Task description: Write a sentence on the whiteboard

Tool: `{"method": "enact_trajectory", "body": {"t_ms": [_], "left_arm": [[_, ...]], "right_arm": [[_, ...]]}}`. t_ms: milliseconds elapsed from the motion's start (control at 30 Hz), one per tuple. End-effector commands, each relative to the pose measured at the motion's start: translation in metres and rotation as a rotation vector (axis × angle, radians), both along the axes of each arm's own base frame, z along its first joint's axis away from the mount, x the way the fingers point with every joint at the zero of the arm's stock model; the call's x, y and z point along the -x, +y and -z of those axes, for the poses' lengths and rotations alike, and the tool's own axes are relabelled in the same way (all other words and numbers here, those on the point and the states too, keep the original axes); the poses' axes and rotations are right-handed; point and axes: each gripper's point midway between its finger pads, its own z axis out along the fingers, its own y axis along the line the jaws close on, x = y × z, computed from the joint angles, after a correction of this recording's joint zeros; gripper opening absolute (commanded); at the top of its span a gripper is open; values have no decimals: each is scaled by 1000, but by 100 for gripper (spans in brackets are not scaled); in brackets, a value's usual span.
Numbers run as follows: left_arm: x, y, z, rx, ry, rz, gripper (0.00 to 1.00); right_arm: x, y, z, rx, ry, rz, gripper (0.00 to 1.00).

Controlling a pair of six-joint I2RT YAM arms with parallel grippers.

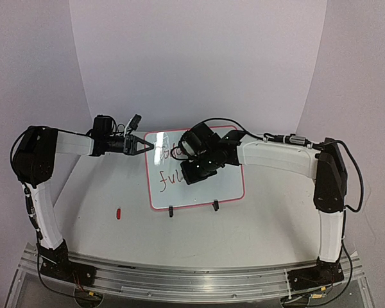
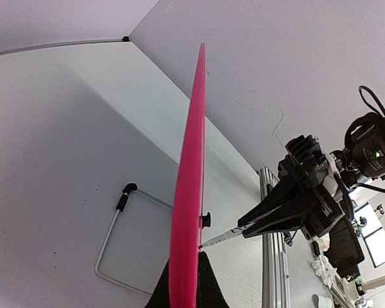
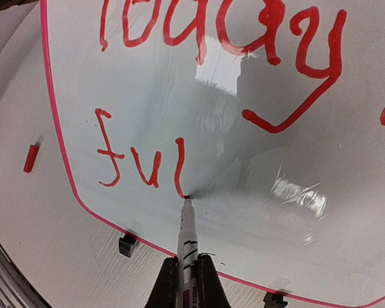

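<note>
While left end effector point(image 1: 140, 146) clamps the whiteboard point(image 1: 199, 192), right end effector point(image 3: 187, 266) holds marker point(image 3: 187, 231) touching the sentence point(image 3: 178, 168).

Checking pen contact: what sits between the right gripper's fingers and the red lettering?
A white marker, its tip touching the red handwritten lettering; the right wrist view shows it.

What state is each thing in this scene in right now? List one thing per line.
whiteboard: propped on its feet, partly written on.
sentence: unfinished; the second line stops at "ful".
marker: uncapped, tip touching the whiteboard after "ful".
small red piece, probably the cap: lying on the table.
left gripper: shut on the whiteboard's left edge.
right gripper: shut on the marker.
</note>
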Motion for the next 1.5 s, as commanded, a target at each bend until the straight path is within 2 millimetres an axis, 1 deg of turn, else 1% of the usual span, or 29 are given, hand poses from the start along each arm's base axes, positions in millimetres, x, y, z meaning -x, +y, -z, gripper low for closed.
{"method": "enact_trajectory", "body": {"t_ms": [0,133,233,433,567,733,1000,1233,1467], "left_arm": [[-12,1,20,-80,-87,-81,0],[-12,1,20,-80,-86,-81,0],[-12,1,20,-79,-86,-81,0],[-12,1,21,-79,-84,-79,0],[-12,1,20,-78,-86,-79,0],[-11,1,21,-79,-82,-78,0],[-12,1,20,-78,-87,-79,0],[-12,1,21,-79,-84,-79,0],[-12,1,21,-77,-83,-78,0]], "right_arm": [[-13,-5,-11,16,-48,25,0],[-12,-4,-15,4,-47,15,0],[-5,0,-22,-28,-30,-9,0],[5,6,-57,-115,-57,-61,0],[3,6,-65,-141,-83,-56,0],[-8,2,-64,-108,-125,-22,0],[-23,2,-59,-80,-158,6,0],[-29,6,-50,-79,-143,9,0],[-36,4,-41,-57,-147,34,0]]}}
